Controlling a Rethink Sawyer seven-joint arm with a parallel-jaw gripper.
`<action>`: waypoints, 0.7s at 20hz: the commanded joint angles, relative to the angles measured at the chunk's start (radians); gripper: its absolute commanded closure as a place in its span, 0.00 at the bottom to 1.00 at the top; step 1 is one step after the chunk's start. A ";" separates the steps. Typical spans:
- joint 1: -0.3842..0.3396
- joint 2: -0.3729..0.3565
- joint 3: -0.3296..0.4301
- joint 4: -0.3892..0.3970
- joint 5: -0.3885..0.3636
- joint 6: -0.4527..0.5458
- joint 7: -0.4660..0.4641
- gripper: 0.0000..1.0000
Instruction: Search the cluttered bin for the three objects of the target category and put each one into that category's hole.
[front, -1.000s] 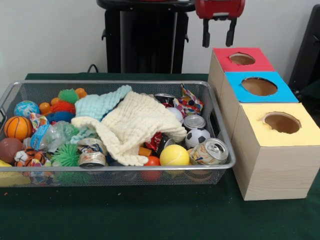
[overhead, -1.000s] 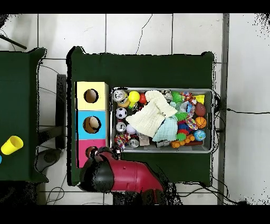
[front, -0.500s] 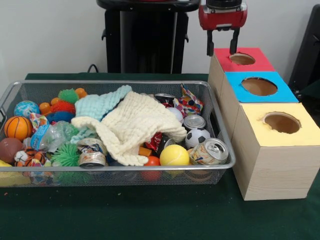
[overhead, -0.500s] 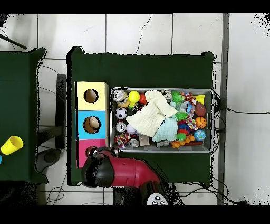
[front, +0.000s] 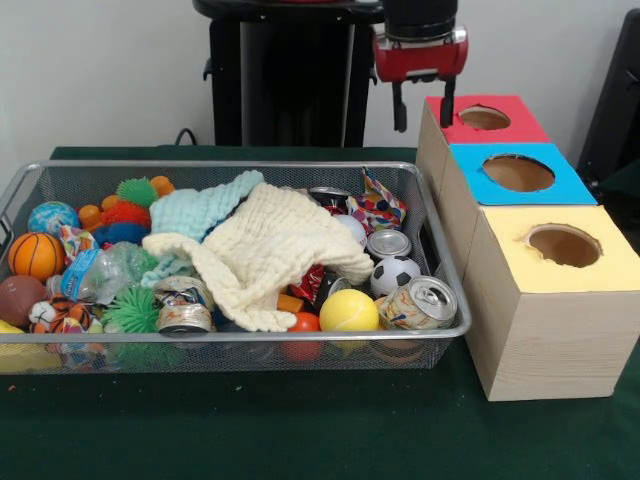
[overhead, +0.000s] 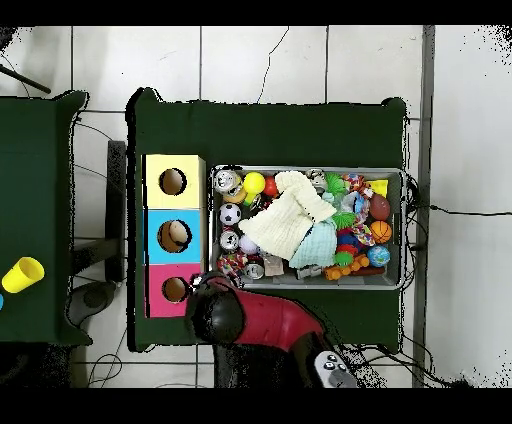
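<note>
Hanging over the bin (front: 445, 250)'s far rim beside the red box (front: 480, 125) — gripper (front: 420, 105), jaws spread, empty.

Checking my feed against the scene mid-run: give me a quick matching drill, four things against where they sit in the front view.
Things:
1. red box
2. yellow box
3. basketball
4. end effector

Places:
A. nearest the camera in the box row
B. left end of the bin
C. farthest in the box row
D. in the air just left of the red box

Pairs: 1-C, 2-A, 3-B, 4-D
</note>
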 joint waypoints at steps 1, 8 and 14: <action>-0.106 0.091 0.120 0.038 -0.027 -0.065 0.124 0.00; -0.142 0.127 0.131 0.043 -0.083 -0.117 0.112 0.00; -0.098 0.164 0.062 0.033 -0.143 -0.169 0.126 0.00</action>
